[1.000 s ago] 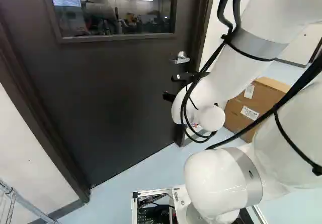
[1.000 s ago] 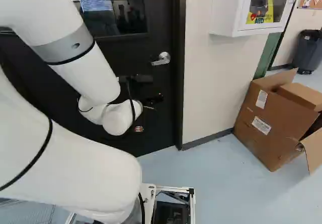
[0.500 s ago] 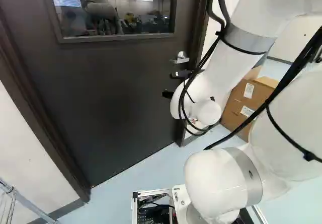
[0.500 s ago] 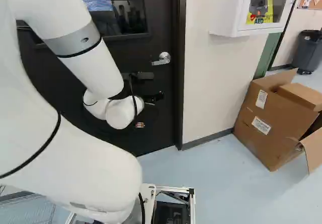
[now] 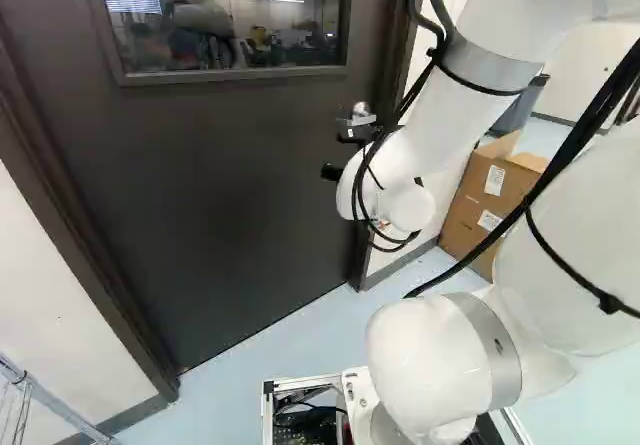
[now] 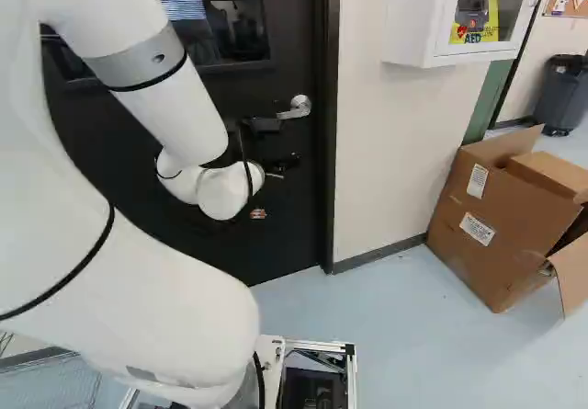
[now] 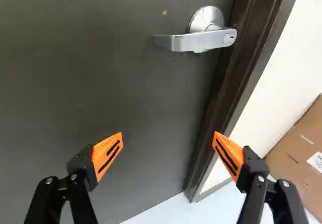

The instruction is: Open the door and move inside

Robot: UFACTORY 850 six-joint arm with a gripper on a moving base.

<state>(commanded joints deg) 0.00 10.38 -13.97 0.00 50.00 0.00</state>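
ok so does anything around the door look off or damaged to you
The dark door has a small tan speck near its handle, perhaps chipped paint. On the floor, a cardboard box has flaps splayed open, a bit untidy. Nothing else stands out.

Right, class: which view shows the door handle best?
The wrist view: the handle appears large and whole, its round plate and keyhole clear. The right base view shows it small; the left base view, also small, with the tool close below.
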